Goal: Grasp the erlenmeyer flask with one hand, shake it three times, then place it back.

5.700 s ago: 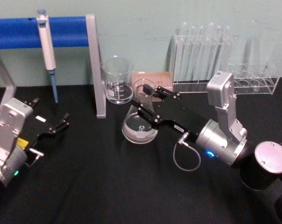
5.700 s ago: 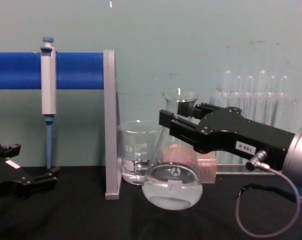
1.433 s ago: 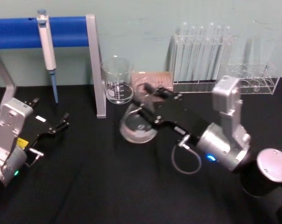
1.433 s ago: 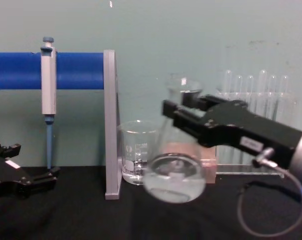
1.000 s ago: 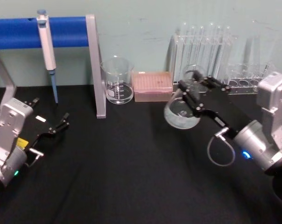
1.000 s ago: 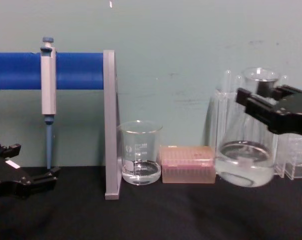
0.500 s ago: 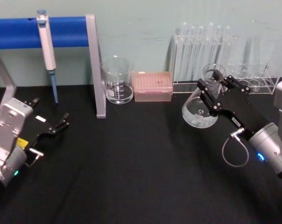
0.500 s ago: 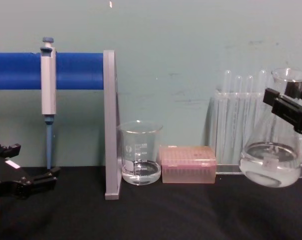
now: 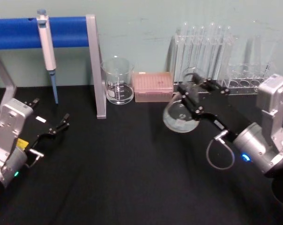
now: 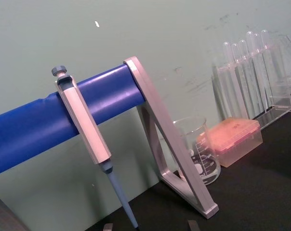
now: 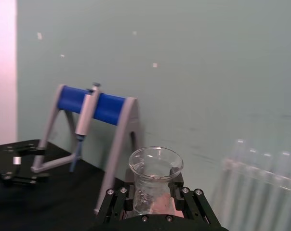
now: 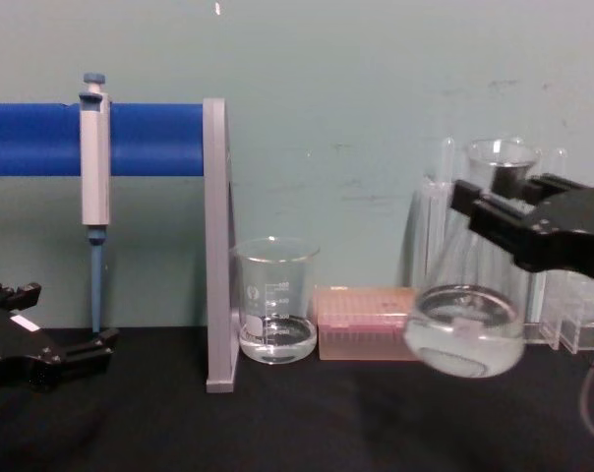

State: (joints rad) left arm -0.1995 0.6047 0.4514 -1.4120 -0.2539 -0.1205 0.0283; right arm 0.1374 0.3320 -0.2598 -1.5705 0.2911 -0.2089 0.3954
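Far to the left of the pink tip box [image 9: 152, 86], the left end effector [image 9: 52, 115] rests idle low over the counter [image 9: 122, 178], its fingers apart. Just right of the box, the erlenmeyer flask [image 12: 464, 329] hangs tilted, clear of the counter, with liquid pooled in its base. The right end effector [image 9: 196, 89] is clamped round its neck. A hard swing might slosh liquid out of the open mouth, let the smooth glass slip, or knock the test tubes [image 9: 202, 51] behind.

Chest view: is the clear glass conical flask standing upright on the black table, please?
No, the clear glass conical flask is tilted, its neck gripped by the black right hand.
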